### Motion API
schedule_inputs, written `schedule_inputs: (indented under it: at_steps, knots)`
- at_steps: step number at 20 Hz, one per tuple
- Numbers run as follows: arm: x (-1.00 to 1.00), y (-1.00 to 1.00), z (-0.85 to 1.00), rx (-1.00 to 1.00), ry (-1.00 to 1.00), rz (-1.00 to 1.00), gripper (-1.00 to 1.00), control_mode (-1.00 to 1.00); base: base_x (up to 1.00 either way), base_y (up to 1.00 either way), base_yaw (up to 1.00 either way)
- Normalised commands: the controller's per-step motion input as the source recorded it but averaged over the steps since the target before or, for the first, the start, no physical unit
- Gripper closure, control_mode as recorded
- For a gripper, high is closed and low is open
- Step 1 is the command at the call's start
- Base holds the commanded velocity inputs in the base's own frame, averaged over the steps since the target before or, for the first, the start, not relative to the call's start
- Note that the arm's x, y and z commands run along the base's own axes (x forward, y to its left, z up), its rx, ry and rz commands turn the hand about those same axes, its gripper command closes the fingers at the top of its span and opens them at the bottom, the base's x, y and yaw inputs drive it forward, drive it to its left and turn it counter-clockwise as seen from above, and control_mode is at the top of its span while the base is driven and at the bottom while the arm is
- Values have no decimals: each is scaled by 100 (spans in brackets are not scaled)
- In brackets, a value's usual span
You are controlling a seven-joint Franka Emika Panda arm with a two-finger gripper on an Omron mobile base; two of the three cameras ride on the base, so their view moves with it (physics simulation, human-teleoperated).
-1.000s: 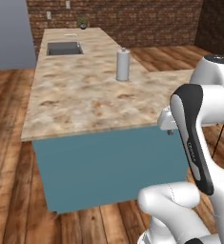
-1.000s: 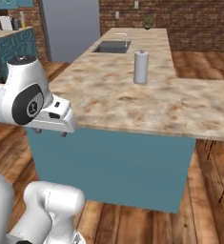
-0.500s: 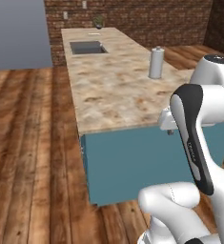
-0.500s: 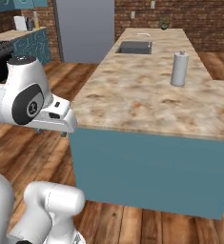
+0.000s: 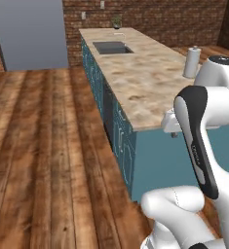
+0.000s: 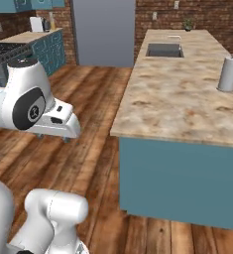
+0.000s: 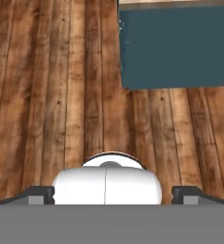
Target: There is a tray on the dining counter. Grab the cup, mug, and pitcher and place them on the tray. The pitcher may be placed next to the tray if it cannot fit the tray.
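Beige-brown dining counter is filling the right of the frame while the gripper is hanging wide-jawed, empty, over floorboards.

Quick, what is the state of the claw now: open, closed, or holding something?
Claw: open, tips set wide apart, holding nothing; bare wood floor lies below it.

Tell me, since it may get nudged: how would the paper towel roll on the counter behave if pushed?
The paper towel roll stands upright, tall and narrow, so a high push would likely tip it. Being a cylinder, it would probably roll across the smooth counter. It looks light.
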Motion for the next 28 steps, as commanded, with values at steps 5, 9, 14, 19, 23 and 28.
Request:
schedule_inputs:
  at_steps: [5,9,14,19,23,28]
  knots:
    - [0,0,0,0,0,0,-100,100,22,100,0]
    - [0,0,0,0,0,0,-100,100,25,100,0]
    - [0,0,0,0,0,0,-100,100,86,100,0]
    - [0,0,0,0,0,0,-100,100,100,95,-8]
    - [0,0,0,0,0,0,-100,100,100,98,-7]
    - [0,0,0,0,0,0,-100,100,100,24,-4]
